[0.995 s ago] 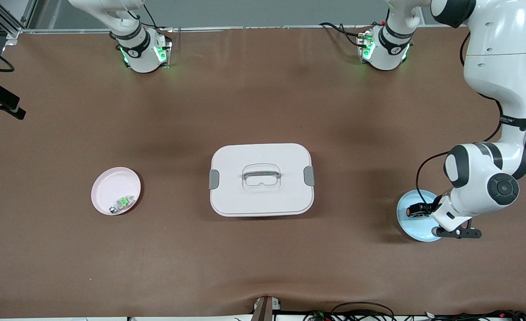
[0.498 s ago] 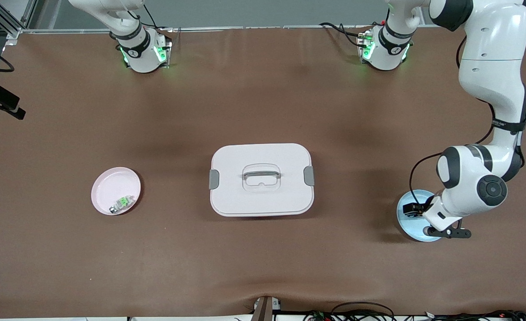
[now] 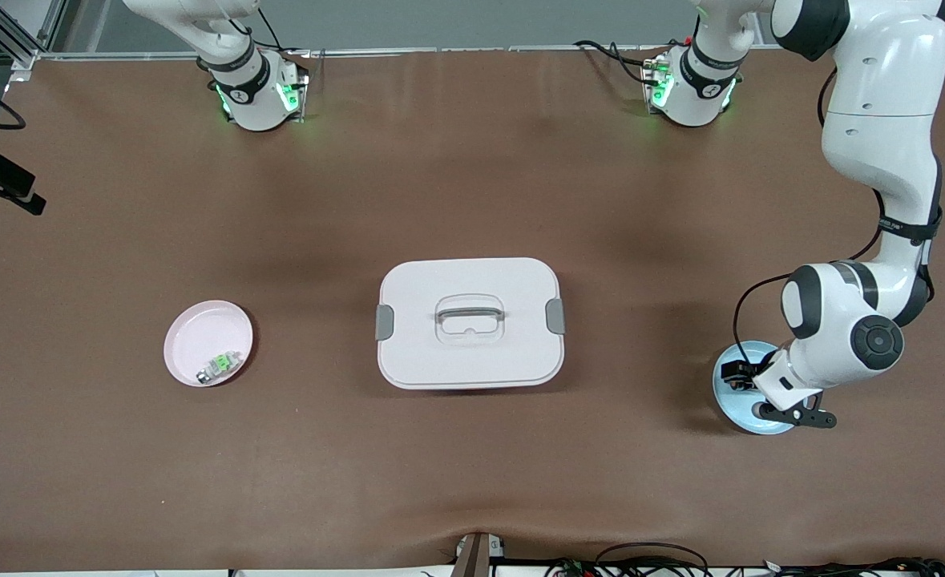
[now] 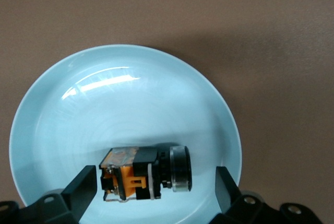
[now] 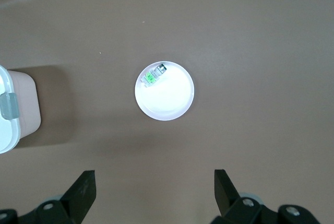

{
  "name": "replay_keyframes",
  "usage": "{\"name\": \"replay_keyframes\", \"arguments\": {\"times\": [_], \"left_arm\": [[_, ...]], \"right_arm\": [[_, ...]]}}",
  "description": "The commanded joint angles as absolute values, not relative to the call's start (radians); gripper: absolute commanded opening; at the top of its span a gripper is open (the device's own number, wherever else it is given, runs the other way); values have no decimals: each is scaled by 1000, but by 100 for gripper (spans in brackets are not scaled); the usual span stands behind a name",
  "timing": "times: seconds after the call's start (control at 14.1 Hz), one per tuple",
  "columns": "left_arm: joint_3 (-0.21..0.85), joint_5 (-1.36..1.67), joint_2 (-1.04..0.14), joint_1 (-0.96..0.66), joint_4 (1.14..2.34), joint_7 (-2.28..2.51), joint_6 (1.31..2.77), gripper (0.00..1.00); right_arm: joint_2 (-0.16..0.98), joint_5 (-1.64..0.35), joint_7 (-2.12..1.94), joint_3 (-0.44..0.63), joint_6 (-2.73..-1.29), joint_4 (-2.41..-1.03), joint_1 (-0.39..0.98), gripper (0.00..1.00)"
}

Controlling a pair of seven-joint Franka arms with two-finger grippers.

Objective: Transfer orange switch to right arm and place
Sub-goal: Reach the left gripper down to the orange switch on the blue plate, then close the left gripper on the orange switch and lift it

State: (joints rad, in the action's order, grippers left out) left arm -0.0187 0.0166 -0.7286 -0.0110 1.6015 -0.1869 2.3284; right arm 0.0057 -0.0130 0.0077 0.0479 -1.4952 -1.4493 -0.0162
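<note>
On table, two plates (image 3: 209, 354), one orange switch (image 4: 143, 173)

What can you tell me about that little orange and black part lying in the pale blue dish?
The orange switch is a tiny plastic-looking part: black body, orange clips, a round dark cap ringed in silver. It lies on its side in the light blue plate, touching only the plate. The left gripper straddles it, fingers open, not touching.

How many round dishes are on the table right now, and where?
2. A pink dish toward the right arm's end, holding a green-and-white part; a pale blue dish toward the left arm's end, holding the orange switch. The closed box could hide more.
</note>
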Motion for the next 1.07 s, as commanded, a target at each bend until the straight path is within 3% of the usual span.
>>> {"name": "replay_keyframes", "arguments": {"times": [0.0, 1.0], "left_arm": [[-15, 0, -729, 2, 1609, -213, 2350, 100], [-11, 17, -755, 0, 1612, -95, 2402, 100]], "right_arm": [[2, -23, 14, 46, -1496, -1447, -23, 100], [2, -23, 14, 46, -1496, -1447, -23, 100]]}}
